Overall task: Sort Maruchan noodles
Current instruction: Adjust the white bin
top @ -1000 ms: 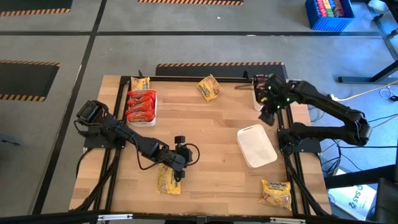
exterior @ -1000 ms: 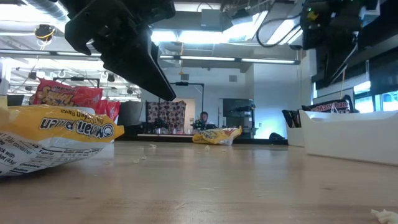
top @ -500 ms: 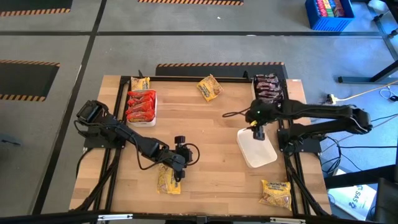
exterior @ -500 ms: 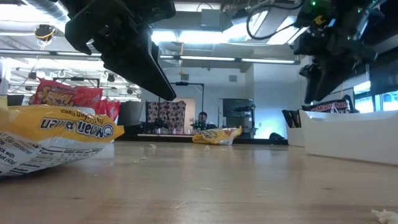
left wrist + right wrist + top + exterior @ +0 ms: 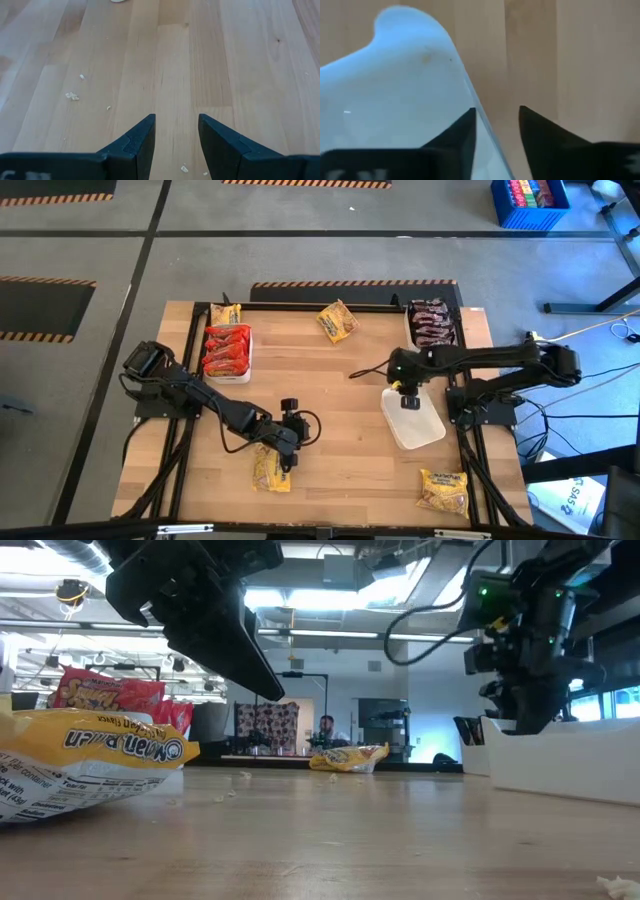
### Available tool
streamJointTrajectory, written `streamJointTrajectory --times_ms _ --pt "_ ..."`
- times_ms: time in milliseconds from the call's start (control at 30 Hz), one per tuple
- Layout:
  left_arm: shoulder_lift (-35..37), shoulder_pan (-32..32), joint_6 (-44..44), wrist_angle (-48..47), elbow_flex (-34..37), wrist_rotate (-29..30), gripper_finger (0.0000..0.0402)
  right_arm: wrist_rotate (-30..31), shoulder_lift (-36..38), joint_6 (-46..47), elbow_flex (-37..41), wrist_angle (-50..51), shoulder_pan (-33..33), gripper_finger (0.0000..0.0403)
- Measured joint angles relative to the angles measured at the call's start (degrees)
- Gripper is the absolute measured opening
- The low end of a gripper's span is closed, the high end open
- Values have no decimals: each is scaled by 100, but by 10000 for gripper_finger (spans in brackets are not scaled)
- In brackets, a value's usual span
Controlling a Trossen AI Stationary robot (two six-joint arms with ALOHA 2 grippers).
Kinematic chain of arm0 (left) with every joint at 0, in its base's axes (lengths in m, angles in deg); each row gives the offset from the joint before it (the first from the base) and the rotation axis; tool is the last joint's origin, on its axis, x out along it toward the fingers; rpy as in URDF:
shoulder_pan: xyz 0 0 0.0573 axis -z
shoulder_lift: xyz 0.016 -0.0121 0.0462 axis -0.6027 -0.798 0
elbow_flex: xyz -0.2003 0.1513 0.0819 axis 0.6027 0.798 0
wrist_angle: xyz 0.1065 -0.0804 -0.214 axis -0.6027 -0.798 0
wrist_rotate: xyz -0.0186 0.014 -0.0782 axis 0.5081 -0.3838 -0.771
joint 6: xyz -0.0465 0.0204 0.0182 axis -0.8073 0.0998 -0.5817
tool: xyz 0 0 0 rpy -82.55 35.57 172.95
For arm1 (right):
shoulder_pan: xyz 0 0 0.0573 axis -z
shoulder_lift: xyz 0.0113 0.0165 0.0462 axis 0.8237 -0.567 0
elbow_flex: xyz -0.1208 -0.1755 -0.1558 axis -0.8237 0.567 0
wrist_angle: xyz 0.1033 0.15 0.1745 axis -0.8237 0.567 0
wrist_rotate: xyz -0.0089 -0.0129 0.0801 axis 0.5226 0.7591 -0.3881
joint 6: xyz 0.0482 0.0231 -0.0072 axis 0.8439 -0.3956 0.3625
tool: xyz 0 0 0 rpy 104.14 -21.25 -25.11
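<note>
Above the table, in the high view, the right gripper (image 5: 409,393) now hangs over the far rim of the empty white rectangular plastic tray (image 5: 418,423). A second ago it was at the far right tray that holds the dark brown crinkly noodle packets (image 5: 432,322), so it has swung away from that tray with nothing in its fingers. In my judgement a dark packet has just been dropped off and the arm is going for the empty tray. A flat yellow plastic noodle packet (image 5: 445,490) lies beyond the empty tray from this gripper, towards the front edge, and another yellow packet (image 5: 337,321) lies well off at the back. The red-orange packets (image 5: 227,350) fill the left tray. The left gripper (image 5: 288,453) has not moved and sits just beside a third yellow packet (image 5: 268,470).

In the low view the right gripper (image 5: 528,700) stands just above the white tray's wall (image 5: 560,755).

In the left wrist view the fingers (image 5: 137,145) are parted over bare wood, holding nothing.

In the right wrist view the fingers (image 5: 465,132) are parted, straddling the tray's rim (image 5: 470,90) not yet closed on it.
</note>
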Motion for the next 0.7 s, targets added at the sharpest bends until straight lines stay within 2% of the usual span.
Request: streamJointTrajectory --times_ms 167,267,467,700 --pt "-1 0 0 0 0 0 144 -17 -92 86 -4 46 12 42" --pt "0 0 2 0 0 0 143 9 -94 358 -73 56 14 8" --pt "-2 0 -2 0 0 0 143 152 -94 762 -197 158 14 12" --pt "-1 0 -3 0 0 1 143 510 -94 773 -197 136 14 8"
